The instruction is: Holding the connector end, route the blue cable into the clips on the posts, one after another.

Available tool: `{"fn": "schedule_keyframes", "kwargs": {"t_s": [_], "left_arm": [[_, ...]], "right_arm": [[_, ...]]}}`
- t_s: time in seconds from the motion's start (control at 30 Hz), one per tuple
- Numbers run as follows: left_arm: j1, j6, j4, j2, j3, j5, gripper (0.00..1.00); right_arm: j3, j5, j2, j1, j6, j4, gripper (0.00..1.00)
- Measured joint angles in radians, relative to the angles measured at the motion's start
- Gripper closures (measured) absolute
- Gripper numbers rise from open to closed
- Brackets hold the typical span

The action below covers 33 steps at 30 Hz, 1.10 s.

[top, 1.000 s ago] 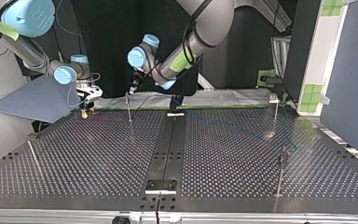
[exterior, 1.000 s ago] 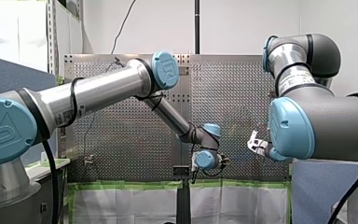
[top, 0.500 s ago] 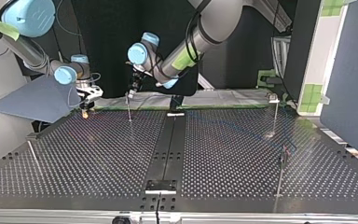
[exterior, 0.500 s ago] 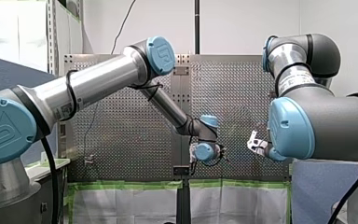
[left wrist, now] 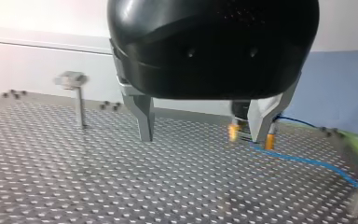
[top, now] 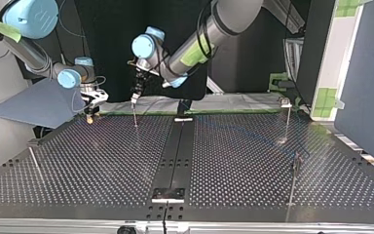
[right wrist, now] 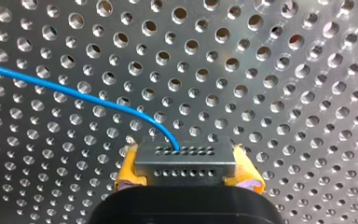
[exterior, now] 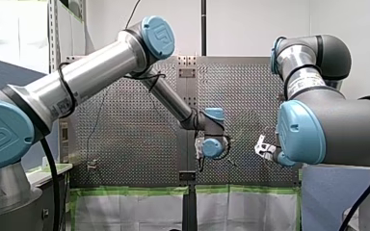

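Broadly, the perforated table (top: 233, 161) fills the top view. My left arm (top: 209, 34) reaches past the middle, and the left gripper (left wrist: 203, 136) hangs just above a thin post (top: 135, 116), its metal fingers spread with nothing between them. The right gripper (right wrist: 186, 171) stands low over the table near the back edge, at the top view's left. Its yellow pads (right wrist: 127, 168) pinch the grey connector (right wrist: 184, 156). The blue cable (right wrist: 74, 93) leaves the connector and runs away over the table's holes.

Front view bright and even; top view's backdrop (top: 108, 53) dark. Left wrist view's wall (left wrist: 37, 18) glares white; its post (left wrist: 78, 100) blurs.
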Motion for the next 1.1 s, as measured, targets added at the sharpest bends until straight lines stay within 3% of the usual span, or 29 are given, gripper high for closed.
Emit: {"fn": "schedule_keyframes", "kwargs": {"t_s": [0.23, 0.5, 1.1], "left_arm": [[-0.002, -0.048, 0.013, 0.072, -0.071, 0.003, 0.00], [-0.003, -0.062, 0.007, 0.147, -0.147, 0.003, 0.00], [-0.002, -0.080, 0.015, 0.304, -0.303, 0.001, 0.00]], "right_arm": [[0.000, -0.001, 0.000, 0.005, 0.000, 0.004, 1.00], [0.000, -0.005, 0.000, 0.019, 0.000, 0.004, 1.00], [0.000, -0.005, 0.000, 0.022, 0.001, 0.000, 1.00]]}}
